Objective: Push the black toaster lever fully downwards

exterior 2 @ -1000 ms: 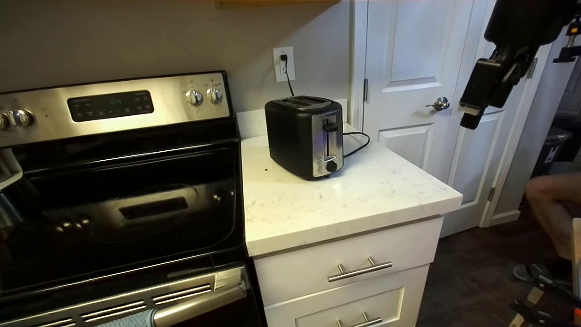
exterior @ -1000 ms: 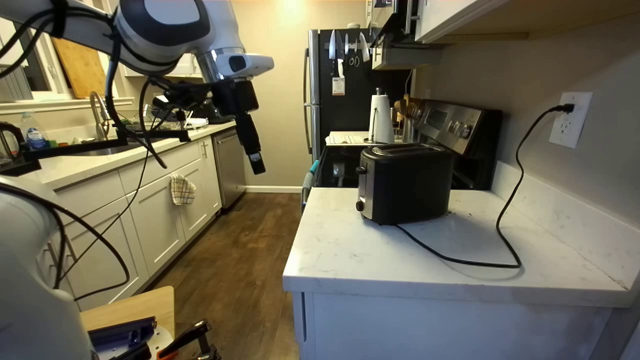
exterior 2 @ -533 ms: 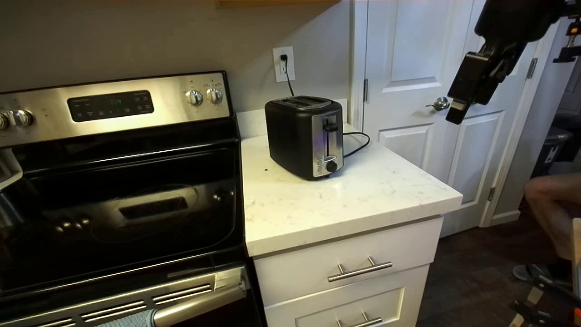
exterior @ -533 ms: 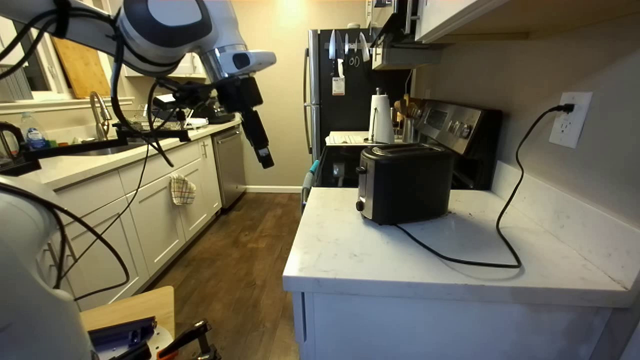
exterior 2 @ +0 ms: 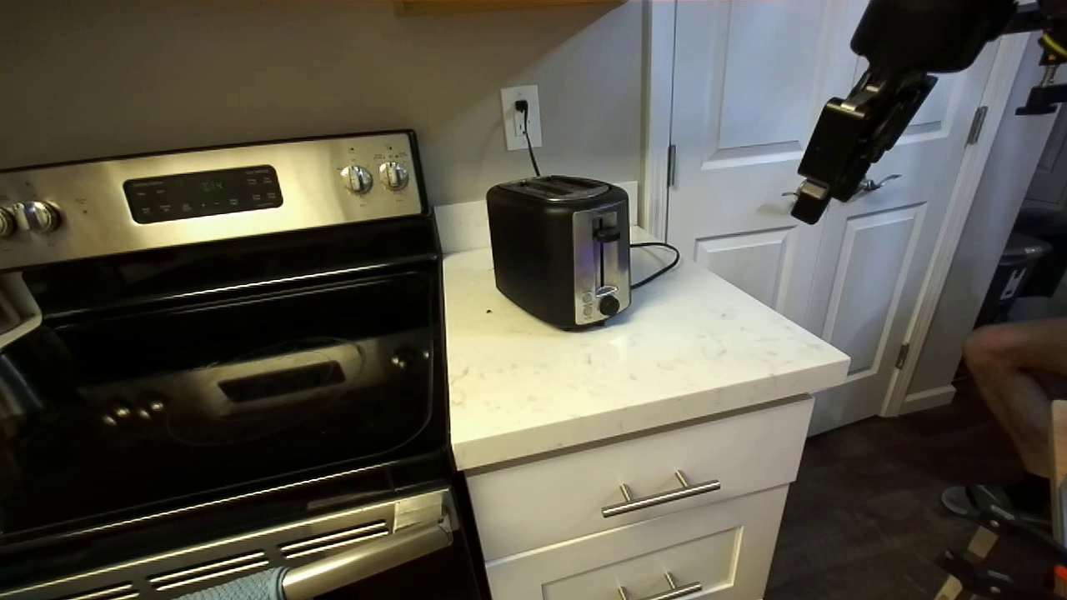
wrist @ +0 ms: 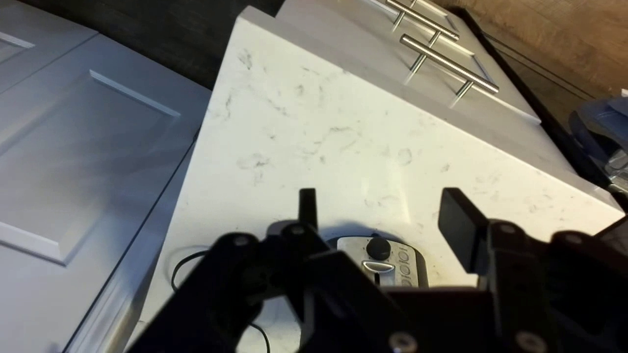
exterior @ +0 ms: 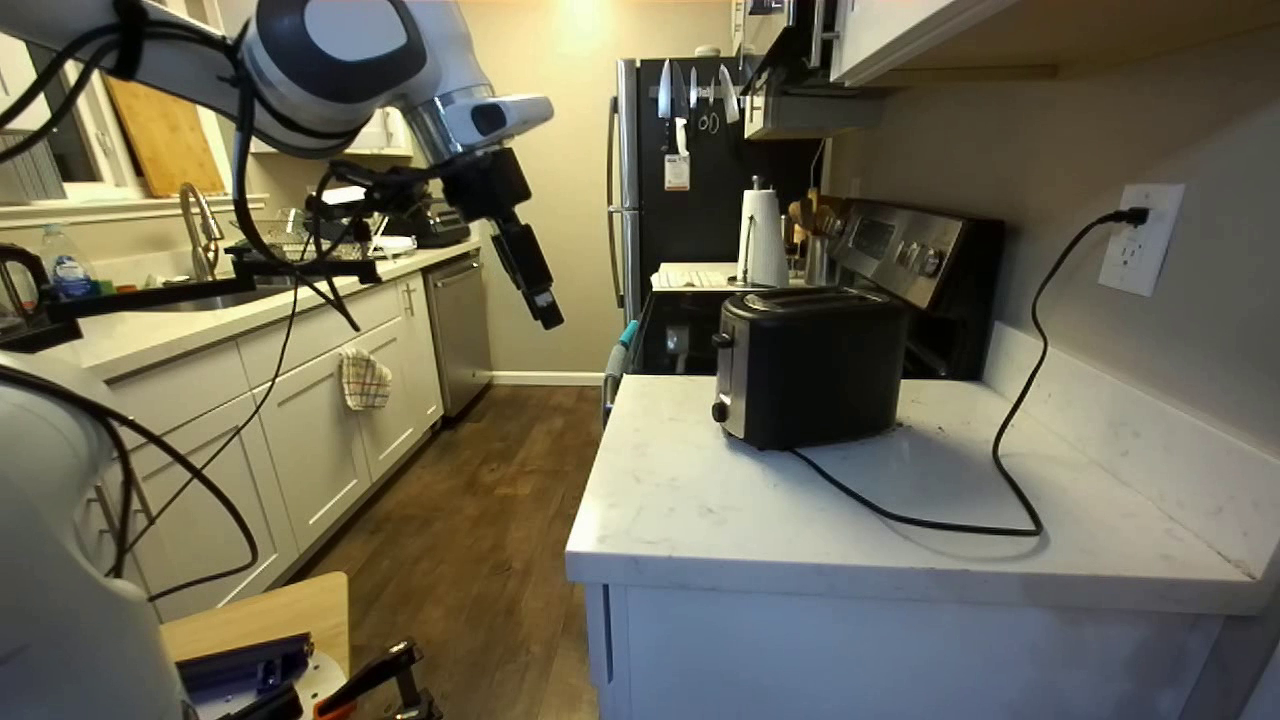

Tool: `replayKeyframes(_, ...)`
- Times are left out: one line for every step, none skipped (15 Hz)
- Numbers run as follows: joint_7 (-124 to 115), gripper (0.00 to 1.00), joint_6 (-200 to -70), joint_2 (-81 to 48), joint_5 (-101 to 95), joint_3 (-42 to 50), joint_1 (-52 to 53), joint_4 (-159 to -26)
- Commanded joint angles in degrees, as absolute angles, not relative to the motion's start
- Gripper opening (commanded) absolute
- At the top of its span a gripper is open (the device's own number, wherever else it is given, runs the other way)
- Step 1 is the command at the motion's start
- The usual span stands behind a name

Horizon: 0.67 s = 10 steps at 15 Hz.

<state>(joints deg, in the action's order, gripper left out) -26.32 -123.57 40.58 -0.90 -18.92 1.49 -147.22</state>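
Observation:
The black toaster (exterior: 820, 375) stands upright on the white counter, and it also shows in an exterior view (exterior 2: 538, 250). Its silver end panel (wrist: 352, 247) with the dial shows at the bottom of the wrist view. The lever (exterior 2: 608, 235) is a small black tab near the top of the slot in that panel; it also shows in an exterior view (exterior: 722, 340). In the wrist view the gripper body hides it. My gripper (wrist: 380, 211) is open and empty, fingers wide apart. In both exterior views the gripper (exterior: 546, 308) (exterior 2: 810, 200) hangs in the air, apart from the toaster, facing its lever end.
The white counter (exterior 2: 667, 367) has its edge above drawers with metal handles (exterior 2: 661, 497). The stove (exterior 2: 250, 375) adjoins it. The black power cord (exterior: 930, 522) runs over the counter to the wall outlet (exterior: 1142, 240). An upper cabinet (exterior: 960, 40) overhangs the counter.
My gripper has moved closer to the toaster and tilted somewhat, going right and slightly up in an exterior view. The toaster and its lever have not moved.

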Motion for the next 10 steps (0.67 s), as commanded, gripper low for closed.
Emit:
replayKeyframes(-27.0,0.36,-126.4,36.7,-2.1,-19.0,1.0,-145.2)
replayKeyframes(-27.0,0.29,-127.3,35.3,-2.5,-19.0,0.5,-144.6)
replayKeyframes(-27.0,0.23,-128.2,34.1,-2.9,-19.0,0.2,-143.9)
replayKeyframes(-27.1,0.16,-129.3,32.5,-3.2,-19.0,-0.3,-142.9)
replayKeyframes(-27.3,0.11,-130.2,31.1,-3.7,-19.0,-0.8,-141.8)
replayKeyframes(-27.6,0.03,-131.1,29.8,-4.4,-19.0,-1.3,-140.8)
replayKeyframes(-27.7,0.01,-132.0,28.4,-5.3,-18.9,-1.8,-139.6)
replayKeyframes(-28.0,0.00,-132.6,26.9,-6.2,-18.9,-2.3,-138.3)
replayKeyframes(-28.3,0.00,-133.1,25.4,-7.1,-18.8,-2.7,-137.0)
replayKeyframes(-28.5,0.00,-133.3,23.8,-7.8,-18.8,-2.9,-135.7)
